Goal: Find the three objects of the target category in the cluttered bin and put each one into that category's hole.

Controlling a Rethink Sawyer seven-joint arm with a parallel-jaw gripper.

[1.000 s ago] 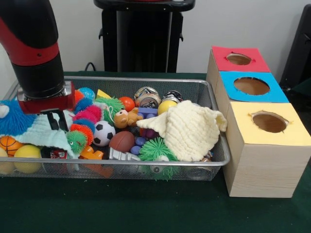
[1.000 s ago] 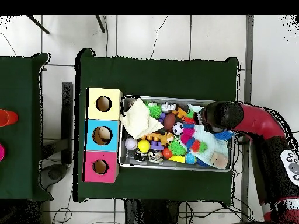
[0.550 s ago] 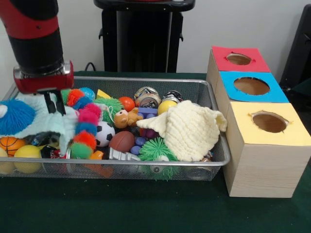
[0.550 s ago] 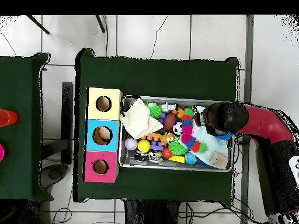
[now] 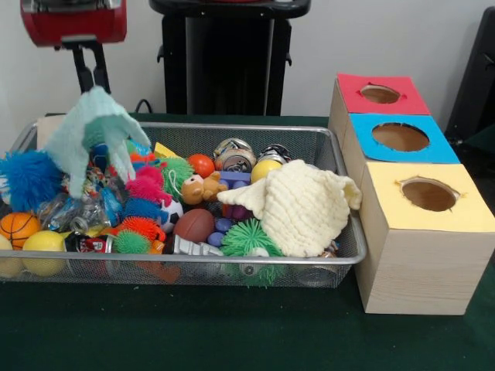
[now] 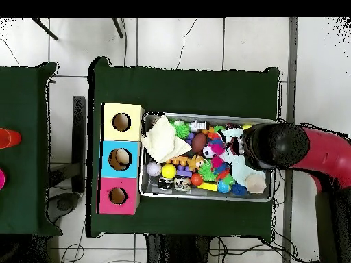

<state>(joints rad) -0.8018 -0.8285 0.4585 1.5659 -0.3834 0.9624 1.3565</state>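
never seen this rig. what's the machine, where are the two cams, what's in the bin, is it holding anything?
The machine is a robot arm, red and black. Its gripper is shut on a pale green cloth, which hangs above one end of the bin.

One picture is taken from across the table, facing the robot. The other looks straight down from above, so the sides are turned round between them; there the arm comes in from the right.

On the green table stands a wire mesh bin full of toys: small balls, among them a soccer ball and a basketball, fuzzy spiky toys, a small teddy bear and a cream cloth.

Beside the bin stand three wooden boxes with round holes in their tops: yellow, blue and red.
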